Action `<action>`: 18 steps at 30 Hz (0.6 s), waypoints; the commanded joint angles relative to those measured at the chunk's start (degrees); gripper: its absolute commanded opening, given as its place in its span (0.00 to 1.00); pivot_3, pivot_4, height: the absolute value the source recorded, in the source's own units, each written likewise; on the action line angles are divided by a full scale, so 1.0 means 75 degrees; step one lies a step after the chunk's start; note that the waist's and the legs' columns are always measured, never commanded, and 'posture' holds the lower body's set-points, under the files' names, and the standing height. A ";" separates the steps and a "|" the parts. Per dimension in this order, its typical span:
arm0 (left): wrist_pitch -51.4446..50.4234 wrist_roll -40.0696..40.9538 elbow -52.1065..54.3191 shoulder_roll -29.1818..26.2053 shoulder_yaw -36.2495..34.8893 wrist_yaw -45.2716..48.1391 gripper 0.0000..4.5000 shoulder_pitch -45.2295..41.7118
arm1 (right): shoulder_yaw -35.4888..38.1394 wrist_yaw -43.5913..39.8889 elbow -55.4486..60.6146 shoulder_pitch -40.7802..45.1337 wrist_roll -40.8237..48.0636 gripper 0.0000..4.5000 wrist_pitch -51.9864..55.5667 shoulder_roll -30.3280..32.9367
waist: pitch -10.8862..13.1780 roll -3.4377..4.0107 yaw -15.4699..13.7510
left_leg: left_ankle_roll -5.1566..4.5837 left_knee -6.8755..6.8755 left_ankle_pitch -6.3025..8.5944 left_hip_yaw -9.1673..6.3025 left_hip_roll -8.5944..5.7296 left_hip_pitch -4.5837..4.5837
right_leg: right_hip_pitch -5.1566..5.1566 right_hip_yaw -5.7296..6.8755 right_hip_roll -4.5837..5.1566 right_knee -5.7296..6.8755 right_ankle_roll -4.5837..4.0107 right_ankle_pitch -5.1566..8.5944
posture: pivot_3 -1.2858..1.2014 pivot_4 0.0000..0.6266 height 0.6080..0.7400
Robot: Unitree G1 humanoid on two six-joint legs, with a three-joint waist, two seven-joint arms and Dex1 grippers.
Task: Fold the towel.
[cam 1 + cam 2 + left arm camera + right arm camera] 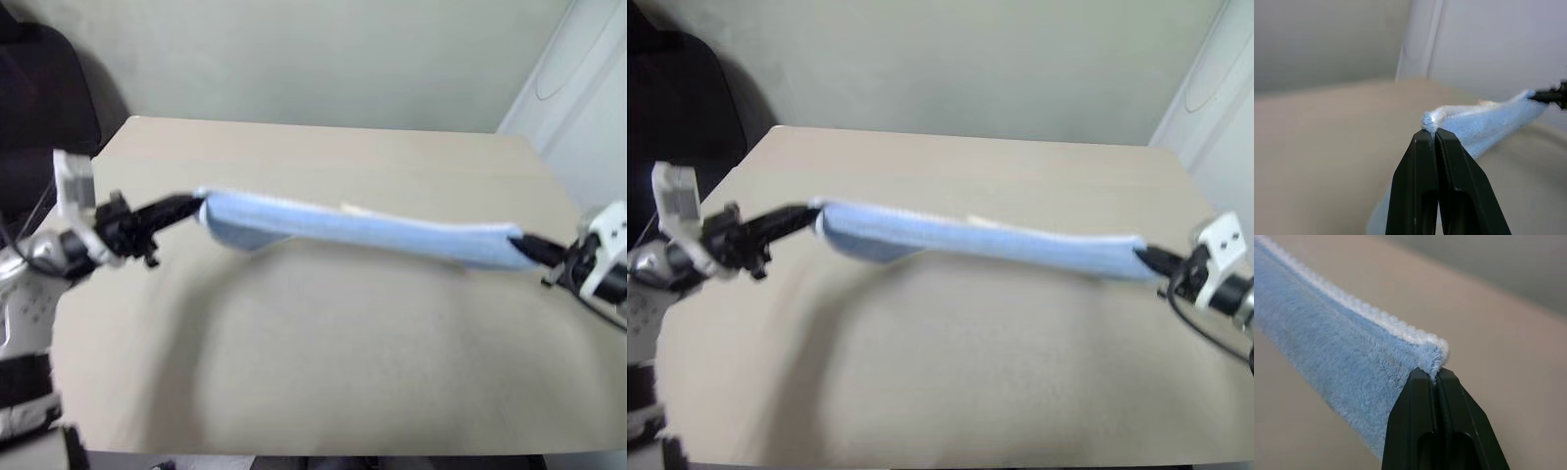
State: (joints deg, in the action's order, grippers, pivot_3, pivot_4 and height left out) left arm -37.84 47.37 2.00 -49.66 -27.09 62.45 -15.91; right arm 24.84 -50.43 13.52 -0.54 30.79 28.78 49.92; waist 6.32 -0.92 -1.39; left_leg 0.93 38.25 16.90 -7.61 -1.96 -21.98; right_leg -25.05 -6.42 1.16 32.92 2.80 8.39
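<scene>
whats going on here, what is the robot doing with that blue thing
The robot holds a light blue towel stretched out between its two arms above a beige table. The left gripper is shut on one end and the right gripper is shut on the other, each pinching a corner. The towel hangs clear of the tabletop, sagging a little near the left end. It looks like mid-fold.

Small light blue terry cloth towel point(1347, 377): fuzzy, matt pile w/ white looped trim. Beige table top point(343, 372): smooth, matt (laminate-looking). Black plastic gripper fingers point(1418, 431): smooth, slight sheen.
</scene>
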 commanded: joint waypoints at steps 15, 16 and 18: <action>0.0171 -0.0755 0.0770 -0.0500 -0.0062 0.0599 0.00 0.2822 | 0.0418 -0.1173 0.1147 -0.2298 0.0420 0.01 0.0377 0.0248 | -0.0057 -0.0016 0.0044 | 0.0007 -0.0015 0.0030 0.0001 0.0002 -0.0046 | -0.0075 -0.0003 -0.0002 0.0042 -0.0158 0.0049 | 0.52 0.24 1.00; 0.0187 -0.0780 0.0753 -0.0468 0.0006 0.0553 0.00 0.2740 | 0.0410 -0.1101 0.1176 -0.2268 0.0412 0.01 0.0393 0.0218 | -0.0062 -0.0019 0.0045 | 0.0011 -0.0016 0.0036 0.0001 0.0002 -0.0040 | -0.0074 -0.0003 -0.0002 0.0050 -0.0158 0.0049 | 0.52 0.24 1.00; 0.0234 -0.0834 0.0722 -0.0410 0.0099 0.0478 0.00 0.2601 | 0.0407 -0.0989 0.1200 -0.2211 0.0378 0.01 0.0401 0.0182 | -0.0061 -0.0019 0.0045 | 0.0014 -0.0016 0.0039 0.0002 0.0002 -0.0028 | -0.0065 -0.0003 -0.0002 0.0056 -0.0156 0.0050 | 0.52 0.24 1.00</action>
State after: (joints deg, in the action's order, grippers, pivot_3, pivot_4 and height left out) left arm -37.46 41.41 7.19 -52.71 -26.06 66.56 4.49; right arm 26.94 -58.61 21.02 -17.44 33.97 32.33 51.22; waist 5.86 -1.06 -1.06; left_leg 1.04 38.13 17.18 -7.59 -1.94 -22.18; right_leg -25.54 -6.44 1.14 33.34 1.67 8.79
